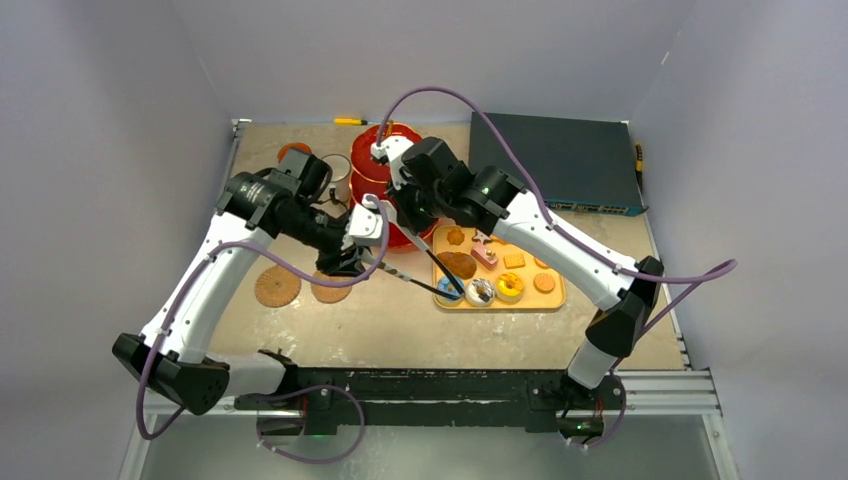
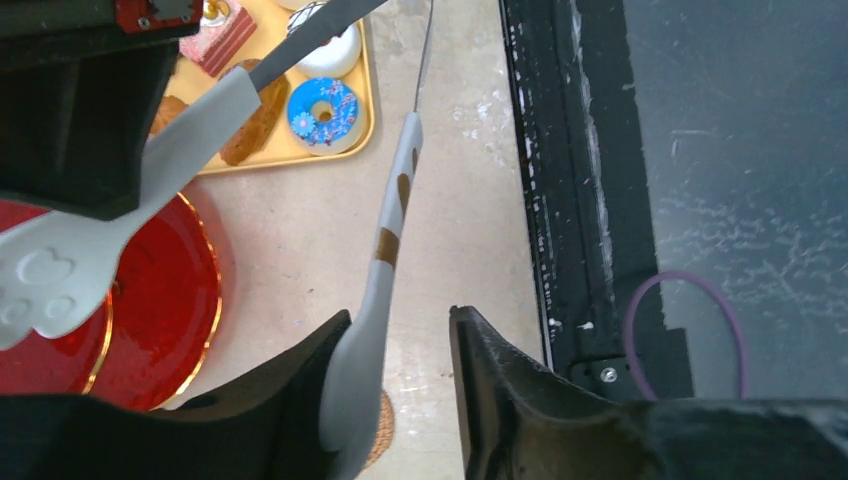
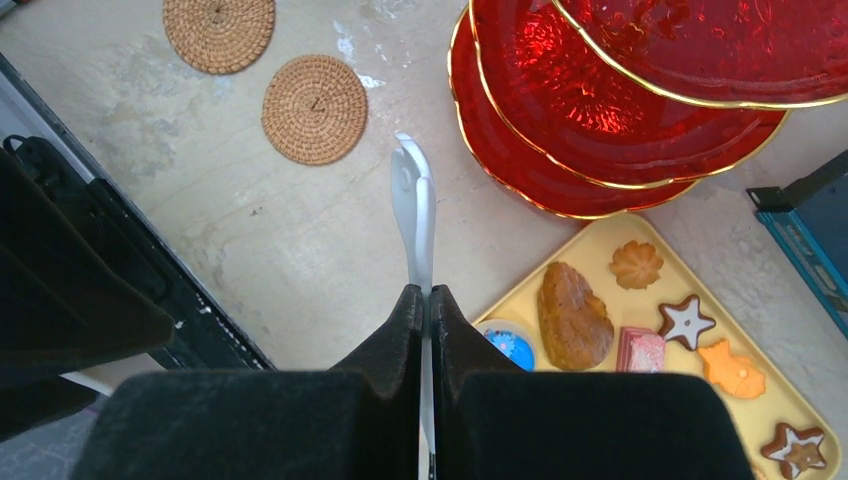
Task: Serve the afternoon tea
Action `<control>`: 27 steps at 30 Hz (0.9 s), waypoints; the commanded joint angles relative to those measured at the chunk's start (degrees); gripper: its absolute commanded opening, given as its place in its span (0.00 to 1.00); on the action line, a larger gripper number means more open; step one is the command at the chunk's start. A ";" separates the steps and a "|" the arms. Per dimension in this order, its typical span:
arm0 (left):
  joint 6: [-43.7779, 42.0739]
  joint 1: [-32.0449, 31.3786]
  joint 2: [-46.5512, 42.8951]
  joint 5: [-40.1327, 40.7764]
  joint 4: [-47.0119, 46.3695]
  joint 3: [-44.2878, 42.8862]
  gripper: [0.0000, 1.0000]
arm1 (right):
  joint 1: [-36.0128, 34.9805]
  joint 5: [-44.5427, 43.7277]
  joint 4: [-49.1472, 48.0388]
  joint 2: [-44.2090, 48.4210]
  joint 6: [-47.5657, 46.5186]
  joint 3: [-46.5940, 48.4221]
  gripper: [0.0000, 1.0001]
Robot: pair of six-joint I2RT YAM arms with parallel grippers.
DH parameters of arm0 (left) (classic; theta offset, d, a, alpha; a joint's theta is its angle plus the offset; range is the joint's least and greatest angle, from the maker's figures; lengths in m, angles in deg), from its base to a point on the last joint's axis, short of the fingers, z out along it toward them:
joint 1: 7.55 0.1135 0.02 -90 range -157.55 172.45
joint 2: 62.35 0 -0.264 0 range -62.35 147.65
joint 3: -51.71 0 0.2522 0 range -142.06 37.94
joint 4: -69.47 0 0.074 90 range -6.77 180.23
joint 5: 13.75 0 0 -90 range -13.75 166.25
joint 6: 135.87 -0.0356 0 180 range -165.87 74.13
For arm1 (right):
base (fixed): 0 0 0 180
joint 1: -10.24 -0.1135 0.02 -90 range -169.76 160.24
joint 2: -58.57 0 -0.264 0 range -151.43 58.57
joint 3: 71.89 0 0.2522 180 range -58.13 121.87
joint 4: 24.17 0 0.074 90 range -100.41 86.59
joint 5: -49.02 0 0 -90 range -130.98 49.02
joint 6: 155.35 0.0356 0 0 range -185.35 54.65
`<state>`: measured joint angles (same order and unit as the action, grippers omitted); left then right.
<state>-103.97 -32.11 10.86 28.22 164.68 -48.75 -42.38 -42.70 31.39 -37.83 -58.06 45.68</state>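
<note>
1. One white plastic arm of a pair of tongs is clamped between the right fingers (image 3: 395, 340).
2. The left fingers (image 2: 500, 380) are held apart, with the tongs' other white arm (image 2: 385, 260) leaned against one.
3. The red three-tier stand (image 1: 366, 168) is set far back on the desk (image 1: 400, 320). Small pastries (image 1: 510, 287) are laid on the flat yellow tray (image 1: 500, 306) beside it.

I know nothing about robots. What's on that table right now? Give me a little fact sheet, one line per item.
stand: red, gold rims, visible tiers bare
tray: yellow, flat, holds the pastries
pastries: assorted, among them a blue doughnut
mugs: white mug and orange mug, far left beside the stand
coasters: two, woven, nothing on them
right gripper: shut on one white arm of a pair of tongs
left gripper: fingers apart, the tongs' other white arm against one finger
</note>
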 commanded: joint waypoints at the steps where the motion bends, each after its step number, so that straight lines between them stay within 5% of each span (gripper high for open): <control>1: -1.55 -0.82 1.37 1.15 0.73 -3.59 0.31 | -0.70 1.61 2.56 -0.62 -2.07 4.21 0.00; 5: -1.25 -1.28 1.50 0.12 0.46 -3.85 0.00 | -1.22 1.63 2.84 -1.31 -2.36 5.60 0.00; 13: 7.29 -1.31 -1.13 -6.28 -4.70 -1.46 0.00 | -1.23 7.67 -0.66 0.34 -1.56 6.18 0.16; 20: 40.82 -1.20 -8.06 -12.40 -34.61 6.80 0.00 | -0.65 4.64 -3.54 5.24 -4.56 12.71 0.94; 27: 73.85 -0.74 -12.97 -10.78 -65.71 13.23 0.00 | 1.87 1.90 -6.95 10.40 -5.94 24.59 0.98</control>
<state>-54.71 -33.18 -0.50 19.00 122.67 -37.60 -41.48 -38.88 30.82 -34.14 -62.36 62.90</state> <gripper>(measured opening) 0.085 0.977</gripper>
